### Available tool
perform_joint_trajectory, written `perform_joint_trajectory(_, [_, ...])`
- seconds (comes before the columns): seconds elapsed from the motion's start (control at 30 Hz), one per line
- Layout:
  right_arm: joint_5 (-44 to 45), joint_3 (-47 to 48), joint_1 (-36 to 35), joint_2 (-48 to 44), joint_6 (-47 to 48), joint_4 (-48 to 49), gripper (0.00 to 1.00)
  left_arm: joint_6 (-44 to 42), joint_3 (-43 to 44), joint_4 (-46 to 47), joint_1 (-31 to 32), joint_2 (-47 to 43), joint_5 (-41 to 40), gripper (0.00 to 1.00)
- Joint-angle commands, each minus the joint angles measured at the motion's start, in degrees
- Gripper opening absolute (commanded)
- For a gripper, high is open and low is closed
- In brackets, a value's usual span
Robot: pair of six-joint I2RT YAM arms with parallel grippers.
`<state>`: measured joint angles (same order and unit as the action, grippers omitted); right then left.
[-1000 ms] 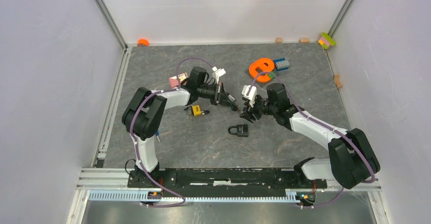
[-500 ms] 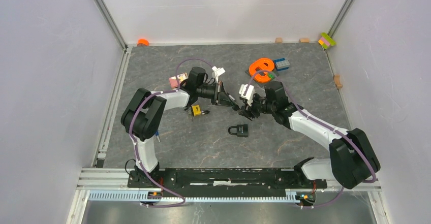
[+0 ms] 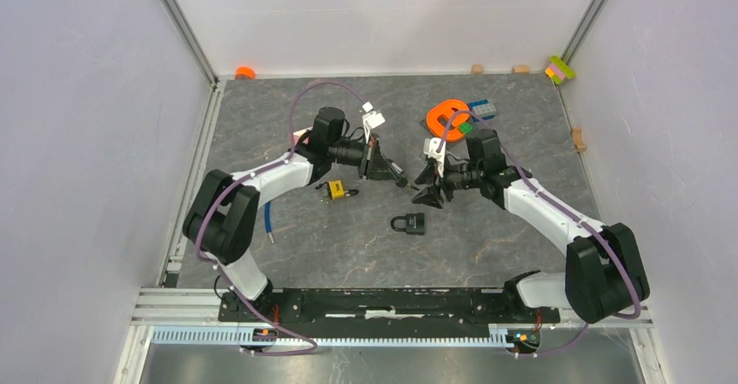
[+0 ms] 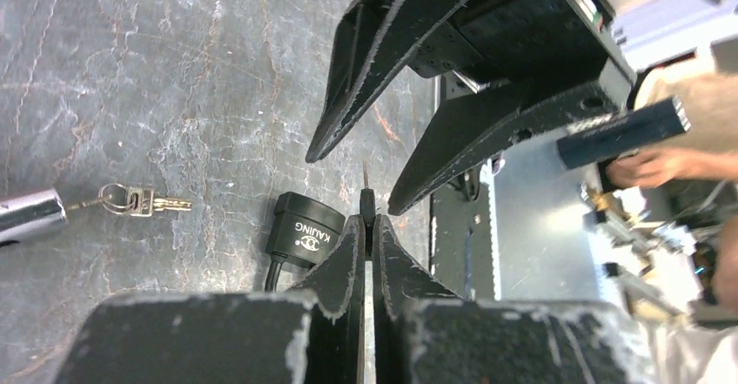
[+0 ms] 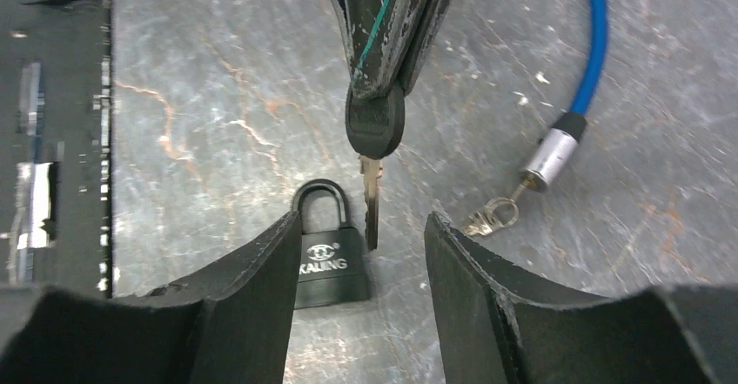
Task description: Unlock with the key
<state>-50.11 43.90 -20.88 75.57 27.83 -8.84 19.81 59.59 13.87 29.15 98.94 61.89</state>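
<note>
Dark grey table [image 3: 348, 245], marbled stone pattern, pale veins, few rust-orange streaks. Black padlock [image 5: 332, 266], white lettering on body. Black-headed key [image 5: 372, 162], pale metal blade. Black left gripper [image 4: 365, 218], thin green line on one finger; black right gripper [image 5: 361, 227], edges worn grey. Yellow second padlock [image 3: 335, 190]. Blue cable [image 5: 593, 36], silver end. White arms [image 3: 540, 210], black joints, purple wires. Orange ring [image 3: 446, 116]. Blue brick [image 3: 484, 109]. Pale lilac-white walls [image 3: 87, 140].
</note>
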Motion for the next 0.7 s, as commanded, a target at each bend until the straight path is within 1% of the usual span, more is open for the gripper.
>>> perform_joint_trajectory(0.0, [-8.78, 3.40, -0.19, 0.48, 2.89, -5.53, 0.58, -18.37, 1.50, -10.43, 1.71, -4.64, 0.99, 0.02])
perform_joint_trajectory(0.07, [-9.65, 3.39, -0.21, 0.65, 3.13, -5.83, 0.56, -23.31, 1.97, -13.56, 2.48, -5.62, -0.18, 0.02])
perform_joint_trajectory(0.17, [-10.78, 3.62, -0.50, 1.39, 3.25, -6.41, 0.50, -26.74, 2.09, -16.53, 3.27, -6.57, -1.61, 0.02])
perform_joint_trajectory(0.23, [-11.17, 4.05, -0.79, 2.30, 4.15, -7.73, 0.46, -27.54, 2.02, -16.81, 3.54, -6.91, -2.02, 0.02])
perform_joint_trajectory(0.37, [-11.31, 3.96, -1.18, 4.19, 3.90, -7.43, 0.40, -29.41, 1.51, -17.10, 4.53, -7.86, -3.22, 0.02])
perform_joint_trajectory(0.53, [-11.35, 3.86, -1.26, 6.35, 3.64, -7.33, 0.37, -29.93, 1.18, -17.28, 5.04, -8.41, -4.20, 0.02])
perform_joint_trajectory(0.67, [-11.81, 3.89, -1.25, 7.18, 3.05, -7.00, 0.32, -30.52, 0.79, -17.23, 5.35, -8.89, -4.84, 0.02])
